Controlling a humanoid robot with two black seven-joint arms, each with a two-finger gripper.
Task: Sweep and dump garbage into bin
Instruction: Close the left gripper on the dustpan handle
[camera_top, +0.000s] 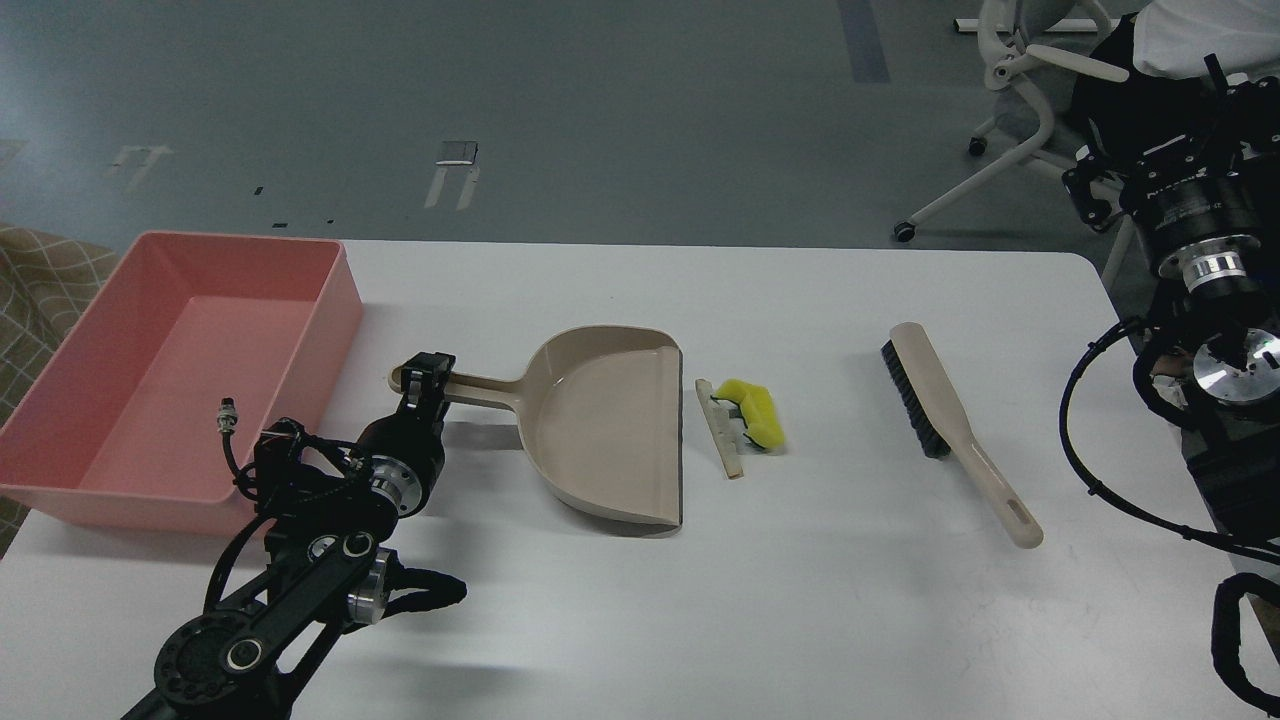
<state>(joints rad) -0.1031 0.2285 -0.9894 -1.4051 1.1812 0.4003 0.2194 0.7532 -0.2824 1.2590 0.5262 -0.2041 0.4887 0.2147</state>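
The garbage lies mid-table: a yellow sponge chunk with a dark green layer (755, 412) and a flat pale beige piece (720, 428) on its left. Both are just right of the beige dustpan (610, 425), at its open lip. My left gripper (427, 375) is at the end of the dustpan handle (480, 388). It is dark, and I cannot tell its fingers apart. The salmon-pink bin (170, 370) stands at the far left with nothing visible in it. My right arm (1195, 210) is raised off the table's right edge, and its gripper end is dark and unclear.
A beige brush with black bristles (945, 420) lies right of the garbage, its handle pointing toward the front right. A white office chair (1020, 90) and a seated person are beyond the table's far right corner. Cables hang along the right arm.
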